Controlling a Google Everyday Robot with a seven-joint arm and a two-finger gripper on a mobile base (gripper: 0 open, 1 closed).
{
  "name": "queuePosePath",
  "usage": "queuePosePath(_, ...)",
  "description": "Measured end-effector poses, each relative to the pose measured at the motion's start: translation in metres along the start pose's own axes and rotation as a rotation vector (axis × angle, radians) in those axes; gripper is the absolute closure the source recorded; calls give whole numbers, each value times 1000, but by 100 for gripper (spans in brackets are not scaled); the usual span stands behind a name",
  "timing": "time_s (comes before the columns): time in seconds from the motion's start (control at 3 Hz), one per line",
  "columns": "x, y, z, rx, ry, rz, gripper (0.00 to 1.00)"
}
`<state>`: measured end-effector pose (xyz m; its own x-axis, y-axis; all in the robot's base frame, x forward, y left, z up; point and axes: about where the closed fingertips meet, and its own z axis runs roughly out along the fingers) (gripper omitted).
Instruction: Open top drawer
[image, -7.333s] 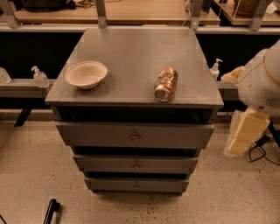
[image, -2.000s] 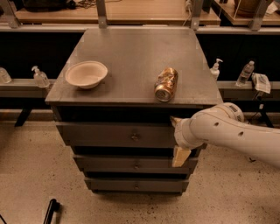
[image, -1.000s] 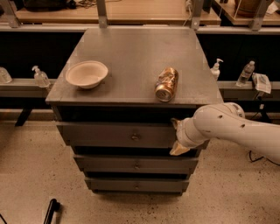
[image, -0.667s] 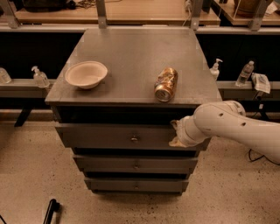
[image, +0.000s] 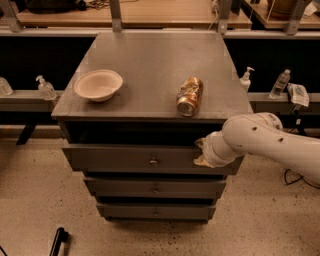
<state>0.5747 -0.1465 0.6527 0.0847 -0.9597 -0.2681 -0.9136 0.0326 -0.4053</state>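
The top drawer is the widest grey drawer of the cabinet, with a small round metal knob at its middle. Its front stands a little out from the cabinet, with a dark gap above it. My gripper is at the right part of the drawer front, at its upper edge, at the end of the white arm that reaches in from the right. The arm's wrist hides most of the gripper.
On the cabinet top lie a cream bowl at the left and a gold can on its side near the front edge. Two narrower drawers sit below. Bottles stand on side shelves. A black object lies on the floor.
The arm came in from the right and brought the gripper up against the right part of the top drawer front. The drawer front now stands slightly further out.
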Motion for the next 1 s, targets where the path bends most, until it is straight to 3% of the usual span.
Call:
queuePosePath(0.67,3,19,-8,-40,-64,-7,100)
queuePosePath(1.0,3,18,-10,-40,-64,-7,100)
